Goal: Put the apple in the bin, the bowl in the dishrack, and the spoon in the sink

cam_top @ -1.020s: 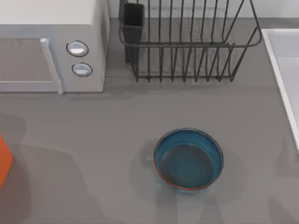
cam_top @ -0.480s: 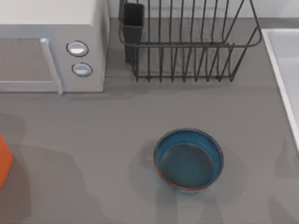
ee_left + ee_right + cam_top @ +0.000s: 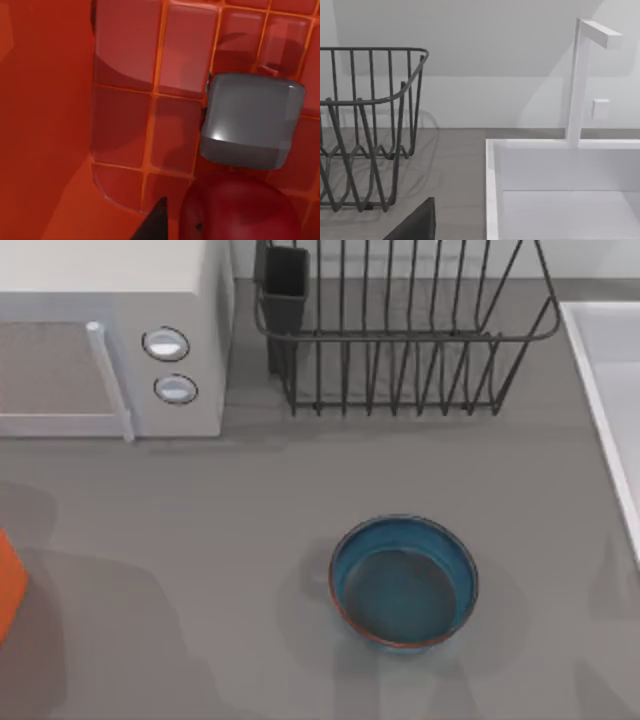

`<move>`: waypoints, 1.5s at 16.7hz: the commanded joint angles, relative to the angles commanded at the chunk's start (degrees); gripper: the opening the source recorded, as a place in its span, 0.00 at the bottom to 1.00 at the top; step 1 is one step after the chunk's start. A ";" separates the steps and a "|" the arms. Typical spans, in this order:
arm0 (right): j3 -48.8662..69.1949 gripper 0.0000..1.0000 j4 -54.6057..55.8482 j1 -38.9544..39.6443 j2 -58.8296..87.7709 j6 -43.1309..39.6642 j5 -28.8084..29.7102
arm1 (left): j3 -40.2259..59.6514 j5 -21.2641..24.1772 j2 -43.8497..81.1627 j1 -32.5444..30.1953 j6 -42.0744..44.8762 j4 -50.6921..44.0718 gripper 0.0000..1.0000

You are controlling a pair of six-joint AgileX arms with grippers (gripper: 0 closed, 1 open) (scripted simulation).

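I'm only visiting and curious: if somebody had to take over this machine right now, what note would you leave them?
Left gripper: over the inside of the orange bin, with the apple at its fingers; grip cannot be judged.
Right arm: near the sink and dishrack, carrying nothing that can be seen.
Bowl: upright on the table, in front of the dishrack, empty.
Done: apple brought to the bin.
Left: confirm the apple's release, bowl to dishrack, spoon to sink.

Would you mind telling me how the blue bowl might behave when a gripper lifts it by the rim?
The bowl looks glazed, so its rim may be slippery. Its deep walls suggest it could tilt from a one-sided grip. Sitting upright, it should slide rather than roll.
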 joint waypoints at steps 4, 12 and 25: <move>0.00 1.00 0.00 0.00 0.00 0.00 0.00 | 0.00 0.00 0.00 0.00 0.00 0.00 1.00; 0.00 1.00 0.00 0.00 0.00 0.00 0.00 | 0.74 -1.42 -1.88 -0.37 -1.88 -1.13 1.00; 0.00 1.00 0.00 0.00 0.00 0.00 0.00 | -23.00 -2.34 -37.27 -9.59 -50.22 22.63 1.00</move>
